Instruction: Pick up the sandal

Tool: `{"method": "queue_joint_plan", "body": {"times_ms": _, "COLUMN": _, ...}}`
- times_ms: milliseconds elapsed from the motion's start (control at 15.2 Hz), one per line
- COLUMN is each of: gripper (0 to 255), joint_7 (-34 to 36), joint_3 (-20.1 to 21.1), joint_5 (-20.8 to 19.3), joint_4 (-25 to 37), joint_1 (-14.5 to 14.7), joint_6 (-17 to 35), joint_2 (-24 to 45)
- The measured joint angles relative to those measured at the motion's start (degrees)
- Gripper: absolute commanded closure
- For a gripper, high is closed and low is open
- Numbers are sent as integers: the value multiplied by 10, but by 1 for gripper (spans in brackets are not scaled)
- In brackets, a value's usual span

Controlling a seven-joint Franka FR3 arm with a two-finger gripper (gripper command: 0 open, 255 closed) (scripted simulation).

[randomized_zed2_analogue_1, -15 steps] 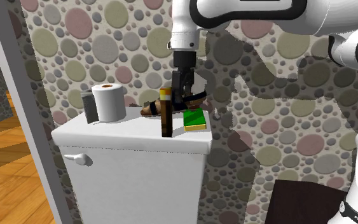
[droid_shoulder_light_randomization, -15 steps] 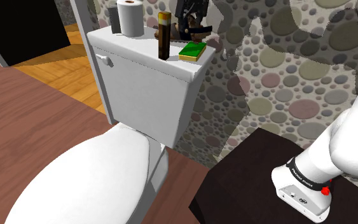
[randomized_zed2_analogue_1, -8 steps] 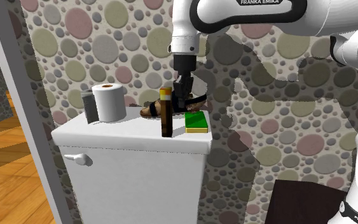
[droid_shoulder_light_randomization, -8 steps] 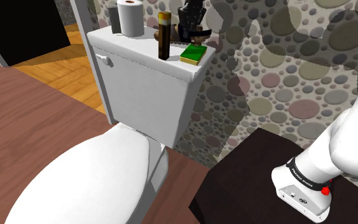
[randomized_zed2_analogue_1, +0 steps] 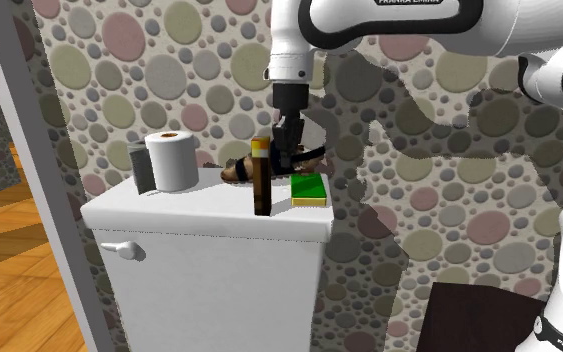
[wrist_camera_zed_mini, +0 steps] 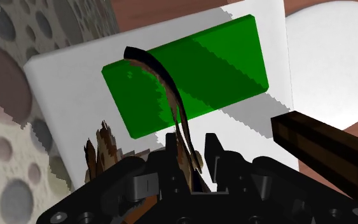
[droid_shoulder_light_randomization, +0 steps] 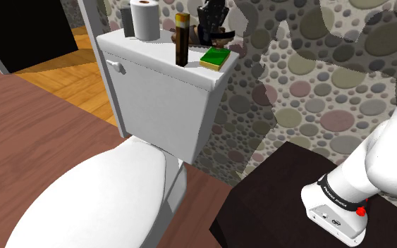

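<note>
The sandal, with a brown sole and black straps, is at the back of the white toilet tank lid, behind a tall brown post. My black gripper comes straight down and is shut on one of its black straps. In the wrist view the strap runs up between the fingers and the brown sole hangs beside them, over a green block. From the shoulder view the gripper and sandal are at the tank's far end. Whether the sole still touches the lid I cannot tell.
On the tank lid stand a toilet paper roll, a dark grey cup, the brown post and the green block. The pebble-patterned wall is close behind. The white toilet lid and my dark stand lie below.
The fingers have closed onto the sandal's strap. Since then the hand has risen slightly, with the strap clasped in it.
</note>
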Motion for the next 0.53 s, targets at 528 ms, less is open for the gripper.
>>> {"method": "queue_joint_plan", "body": {"times_ms": 528, "gripper": 255, "joint_7": 4, "joint_3": 0, "joint_5": -2, "joint_4": 97, "joint_1": 1, "joint_6": -72, "joint_2": 26}}
